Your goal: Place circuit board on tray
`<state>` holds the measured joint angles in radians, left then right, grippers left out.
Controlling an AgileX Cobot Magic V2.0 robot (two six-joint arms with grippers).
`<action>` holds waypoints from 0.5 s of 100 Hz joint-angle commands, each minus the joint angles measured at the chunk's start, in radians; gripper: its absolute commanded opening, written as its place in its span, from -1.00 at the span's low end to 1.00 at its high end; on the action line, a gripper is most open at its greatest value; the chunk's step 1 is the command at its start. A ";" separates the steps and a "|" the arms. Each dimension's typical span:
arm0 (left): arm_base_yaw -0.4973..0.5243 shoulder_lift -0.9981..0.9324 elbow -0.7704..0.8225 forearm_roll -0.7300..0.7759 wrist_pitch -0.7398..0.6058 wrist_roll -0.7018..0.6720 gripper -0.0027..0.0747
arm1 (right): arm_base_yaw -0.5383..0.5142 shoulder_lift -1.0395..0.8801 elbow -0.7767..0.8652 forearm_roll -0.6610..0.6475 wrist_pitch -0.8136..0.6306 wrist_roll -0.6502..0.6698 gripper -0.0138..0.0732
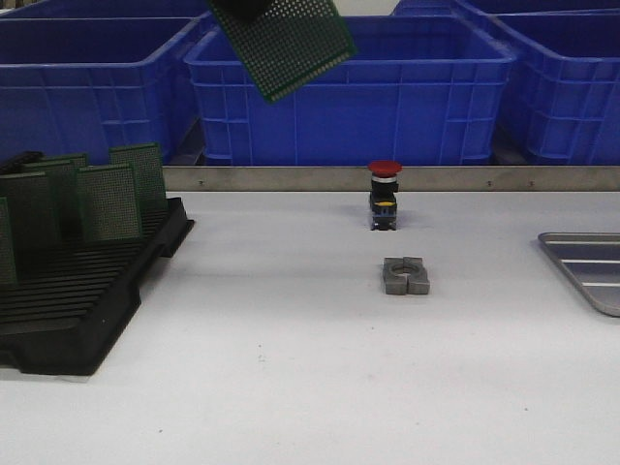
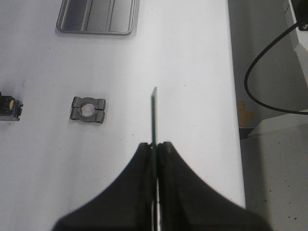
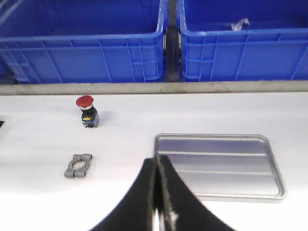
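My left gripper is shut on a green perforated circuit board, seen edge-on in the left wrist view. In the front view the board hangs tilted, high above the table in front of the blue bins. The silver-grey metal tray lies empty at the table's right edge; it also shows in the left wrist view and in the right wrist view. My right gripper is shut and empty, high over the table just beside the tray's near left corner.
A black slotted rack with several upright green boards stands at the left. A red-capped push button and a grey metal clamp sit mid-table. Blue plastic bins line the back behind a metal rail.
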<state>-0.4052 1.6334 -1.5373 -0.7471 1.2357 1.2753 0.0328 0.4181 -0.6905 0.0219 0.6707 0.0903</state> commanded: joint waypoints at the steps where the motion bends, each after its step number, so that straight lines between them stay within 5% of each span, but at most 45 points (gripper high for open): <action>1: -0.009 -0.042 -0.024 -0.065 0.038 -0.009 -0.98 | 0.003 0.078 -0.083 0.000 0.001 -0.001 -0.84; 19: -0.009 -0.042 -0.024 -0.065 0.038 -0.009 -0.98 | 0.003 0.132 -0.095 0.001 0.011 -0.001 -0.67; 41: -0.009 -0.042 -0.024 -0.065 0.038 -0.009 -0.98 | 0.003 0.133 -0.095 0.009 0.014 -0.001 0.37; 50: -0.009 -0.042 -0.024 -0.065 0.038 -0.009 -0.98 | 0.003 0.134 -0.095 0.023 -0.014 -0.004 0.59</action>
<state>-0.4052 1.6334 -1.5373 -0.7471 1.2357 1.2734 0.0328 0.5387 -0.7489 0.0292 0.7512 0.0903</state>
